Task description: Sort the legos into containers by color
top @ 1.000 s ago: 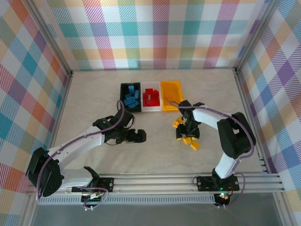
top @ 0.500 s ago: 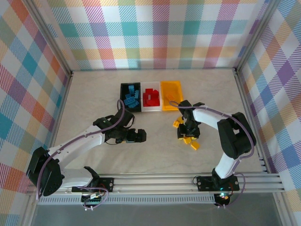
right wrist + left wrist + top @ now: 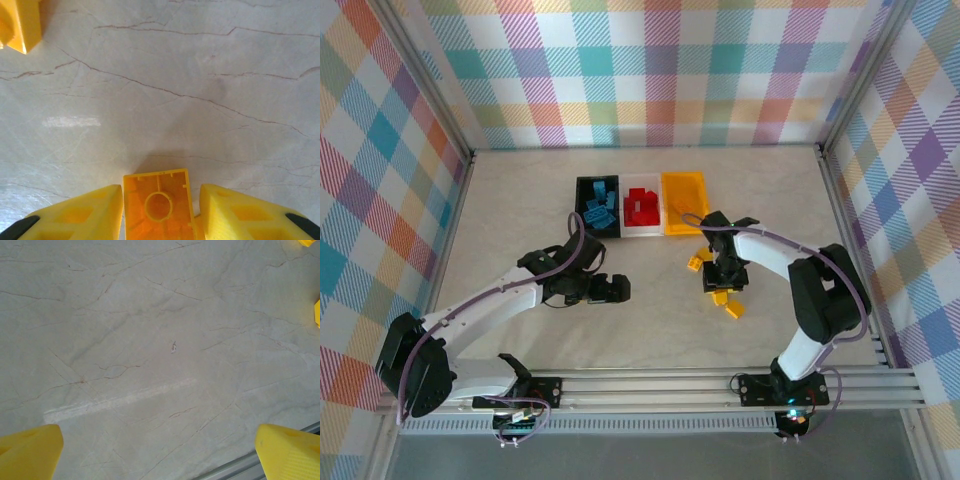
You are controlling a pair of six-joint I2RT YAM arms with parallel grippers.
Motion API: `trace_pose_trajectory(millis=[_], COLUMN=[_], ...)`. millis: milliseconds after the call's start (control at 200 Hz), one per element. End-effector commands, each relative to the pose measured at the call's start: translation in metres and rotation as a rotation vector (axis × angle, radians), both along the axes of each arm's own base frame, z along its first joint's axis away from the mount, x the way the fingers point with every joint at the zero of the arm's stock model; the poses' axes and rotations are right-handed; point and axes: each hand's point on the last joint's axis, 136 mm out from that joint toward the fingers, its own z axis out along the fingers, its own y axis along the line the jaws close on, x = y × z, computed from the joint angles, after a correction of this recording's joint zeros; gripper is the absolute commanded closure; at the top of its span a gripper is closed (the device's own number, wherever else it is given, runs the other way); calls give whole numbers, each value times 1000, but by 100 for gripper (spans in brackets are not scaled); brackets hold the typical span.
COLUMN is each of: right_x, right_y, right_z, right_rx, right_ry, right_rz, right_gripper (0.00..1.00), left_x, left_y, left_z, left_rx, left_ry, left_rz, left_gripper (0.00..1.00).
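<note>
My right gripper point(image 3: 723, 279) is part open around a yellow-orange lego point(image 3: 159, 210) just above the table; its hollow underside faces the wrist camera. Loose yellow legos lie around it: one to its left point(image 3: 695, 263) and two toward the near side point(image 3: 720, 297), point(image 3: 733, 310). Another yellow lego point(image 3: 20, 25) sits at the upper left of the right wrist view. The black bin point(image 3: 580, 205) holds blue legos point(image 3: 600, 207), the white bin point(image 3: 641, 234) holds red legos point(image 3: 640, 207), and the yellow bin point(image 3: 685, 195) stands beside them. My left gripper point(image 3: 616, 288) is open over bare table.
The three bins stand in a row at the table's middle back. Metal frame rails point(image 3: 660, 385) run along the near edge, and checked walls close the other sides. Bare marble-patterned table point(image 3: 170, 345) lies under the left gripper, with yellow lego edges point(image 3: 317, 312) at the right of that view.
The right gripper has partly closed over the loose pile with a yellow lego between its fingers. The left arm has stayed still.
</note>
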Motion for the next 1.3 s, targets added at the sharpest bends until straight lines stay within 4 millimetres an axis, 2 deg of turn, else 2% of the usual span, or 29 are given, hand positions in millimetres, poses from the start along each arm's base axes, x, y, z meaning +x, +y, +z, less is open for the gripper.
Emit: trace_pose_trajectory(millis=[0, 110, 225, 480, 535, 740, 880, 1040, 1295], right_x=[-4, -9, -13, -15, -13, -2, 5, 21, 76], right_y=[-1, -2, -2, 0, 1, 6, 11, 23, 55], right_z=[4, 1, -5, -11, -10, 1, 17, 46, 98], right_rx=[-2, -1, 3, -1, 0, 11, 29, 72, 149], right_ry=[9, 21, 40, 51, 48, 18, -3, -50, -146], right_rz=[12, 10, 13, 6, 7, 11, 7, 4, 39], right_gripper=[55, 45, 45, 54, 58, 61, 61, 61, 60], left_x=[-5, -5, -5, -5, -4, -4, -1, 2, 3], left_y=[2, 2, 3, 2, 2, 3, 6, 12, 21], left_z=[0, 0, 0, -1, -1, -4, 1, 12, 17], left_rx=[1, 2, 5, 18, 17, 29, 30, 2, -14], left_ry=[-1, 0, 0, 3, 3, 12, -8, -44, -71], left_rz=[5, 5, 1, -12, -12, -12, 6, 49, 91], left_gripper=[1, 1, 1, 1, 1, 1, 1, 0, 0])
